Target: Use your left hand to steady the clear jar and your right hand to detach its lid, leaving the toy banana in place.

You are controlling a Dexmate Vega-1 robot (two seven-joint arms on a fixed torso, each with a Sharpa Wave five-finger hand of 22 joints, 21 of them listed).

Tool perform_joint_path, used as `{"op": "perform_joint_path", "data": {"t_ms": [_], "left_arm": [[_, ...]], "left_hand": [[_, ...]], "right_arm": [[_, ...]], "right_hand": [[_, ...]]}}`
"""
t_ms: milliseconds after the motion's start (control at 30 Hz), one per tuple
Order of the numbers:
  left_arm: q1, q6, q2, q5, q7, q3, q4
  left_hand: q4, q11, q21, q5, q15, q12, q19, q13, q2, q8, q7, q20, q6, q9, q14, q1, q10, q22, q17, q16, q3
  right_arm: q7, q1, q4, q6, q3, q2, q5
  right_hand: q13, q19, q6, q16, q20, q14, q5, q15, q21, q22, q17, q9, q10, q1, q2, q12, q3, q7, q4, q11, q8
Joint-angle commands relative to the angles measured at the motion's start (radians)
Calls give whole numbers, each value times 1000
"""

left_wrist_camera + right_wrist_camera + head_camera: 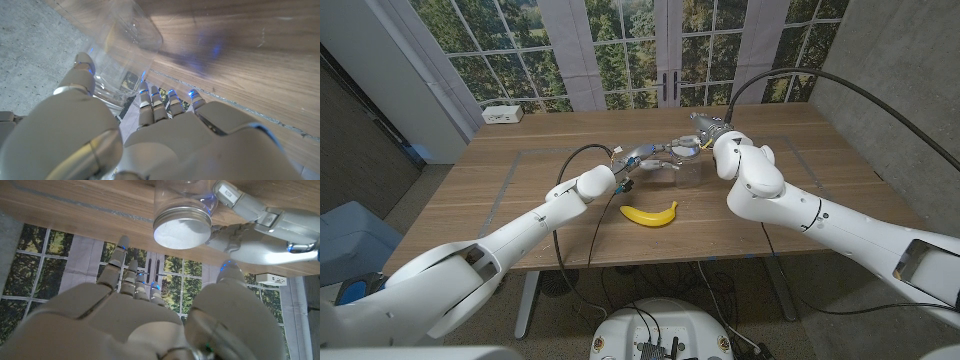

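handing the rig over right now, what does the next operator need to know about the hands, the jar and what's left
Left hand: at the clear jar, fingers around its side; the left wrist view shows the glass between thumb and fingers, so it appears to be steadying it.
Right hand: above the jar, fingers spread; in the right wrist view it is short of the lid and holds nothing.
Jar stands upright mid-table with its metal lid on.
Toy banana lies on the table in front of the jar, untouched.
Done: jar steadied. Left: bring the right hand onto the lid, take it off, leave the banana.
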Motion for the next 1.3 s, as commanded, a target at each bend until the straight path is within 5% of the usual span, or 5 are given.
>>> {"op": "perform_joint_path", "data": {"t_ms": [33,300,733,1167,1300], "left_arm": [[-6,-4,-5,1,4,2,13],[-7,-9,-5,6,11,4,20],[-25,-27,-18,2,3,9,58],[-34,-40,-26,8,7,14,78],[-36,-41,-27,7,6,14,82]], "left_hand": [[3,-6,3,8,1,-3,-5,2,44,3,14,0,197,19,-3,-24,-3,3,3,0,7],[2,-4,3,8,1,-3,-6,2,44,1,13,0,196,20,-4,-24,-3,3,3,0,7],[1,-2,3,8,1,-3,-6,2,46,-2,13,0,195,22,-6,-23,-2,3,3,0,8],[0,-1,4,8,1,-4,-7,2,46,-4,14,0,196,23,-8,-24,-3,3,3,0,8],[0,-1,4,8,2,-3,-7,2,46,-5,14,0,195,23,-8,-24,-2,3,3,0,8]], "right_arm": [[110,110,44,-96,-146,20,-125],[267,210,99,-168,-262,51,-215],[336,253,158,-176,-320,87,-257],[287,210,204,-103,-270,104,-249],[267,188,203,-84,-249,101,-254]], "right_hand": [[10,17,56,14,-1,18,-15,0,-5,3,3,5,27,-34,13,14,-9,-38,1,-12,21],[18,21,62,16,-1,22,-23,2,-13,3,4,4,32,-72,4,17,-28,-79,13,-11,18],[28,68,58,48,-5,96,-29,-30,-7,6,8,2,78,-95,5,35,-40,-79,17,-21,9],[47,182,184,98,-6,182,-58,-76,17,7,22,0,185,-54,49,72,-16,-108,-18,-70,46],[56,214,252,117,-7,207,-87,-92,19,6,31,0,240,-17,73,90,7,-143,-49,-98,65]]}}
